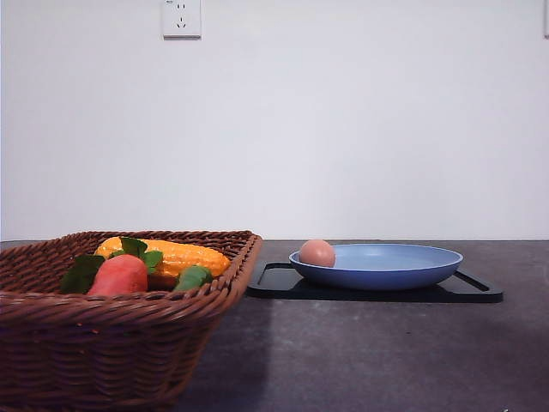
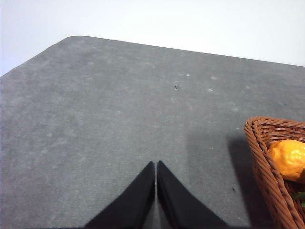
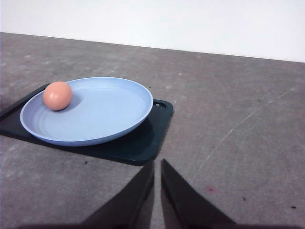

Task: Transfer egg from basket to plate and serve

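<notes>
The pinkish-tan egg lies on the blue plate, close to its left rim in the front view. The brown wicker basket stands at the front left of the table, apart from the plate. My left gripper is shut with nothing in it, over bare grey tabletop beside the basket's corner. My right gripper is shut and empty, hovering over the table just past a corner of the tray, away from the egg.
A flat black tray lies under the plate. In the basket are an orange-red vegetable with green leaves, a yellow corn cob and a green piece. A white wall stands behind the table.
</notes>
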`<state>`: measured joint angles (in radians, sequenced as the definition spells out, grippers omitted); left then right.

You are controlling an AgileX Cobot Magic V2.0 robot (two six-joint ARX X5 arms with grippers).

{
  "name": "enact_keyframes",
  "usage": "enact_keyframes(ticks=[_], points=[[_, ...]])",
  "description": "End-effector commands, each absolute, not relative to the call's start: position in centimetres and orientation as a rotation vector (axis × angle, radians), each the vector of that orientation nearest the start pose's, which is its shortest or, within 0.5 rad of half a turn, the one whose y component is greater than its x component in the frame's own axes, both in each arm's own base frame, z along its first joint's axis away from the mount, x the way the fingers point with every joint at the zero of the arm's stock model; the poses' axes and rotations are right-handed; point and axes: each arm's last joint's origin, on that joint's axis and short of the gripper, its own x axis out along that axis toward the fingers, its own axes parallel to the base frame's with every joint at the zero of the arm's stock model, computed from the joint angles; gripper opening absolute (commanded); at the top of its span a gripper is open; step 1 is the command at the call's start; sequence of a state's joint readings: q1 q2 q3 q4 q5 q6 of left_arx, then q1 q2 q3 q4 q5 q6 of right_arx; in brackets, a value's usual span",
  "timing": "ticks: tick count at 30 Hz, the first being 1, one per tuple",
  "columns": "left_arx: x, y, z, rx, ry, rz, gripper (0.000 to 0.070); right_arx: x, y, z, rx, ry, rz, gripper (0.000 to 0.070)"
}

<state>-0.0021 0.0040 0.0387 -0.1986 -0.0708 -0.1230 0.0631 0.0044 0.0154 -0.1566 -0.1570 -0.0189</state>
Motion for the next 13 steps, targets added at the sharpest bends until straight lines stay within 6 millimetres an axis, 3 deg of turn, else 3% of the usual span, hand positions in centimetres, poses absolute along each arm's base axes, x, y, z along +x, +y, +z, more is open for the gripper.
enact_keyframes(ticks=[1, 13], points=[[9.48, 0.19, 14.94, -0.117, 0.191, 0.078, 0.0000, 9.55, 1.05, 15.16, -0.001, 0.147, 0.218, 0.0000], [9.48, 0.19, 14.94, -0.117, 0.191, 0.078, 0.0000, 9.55, 1.05, 15.16, -0.001, 0.147, 0.217, 0.0000]])
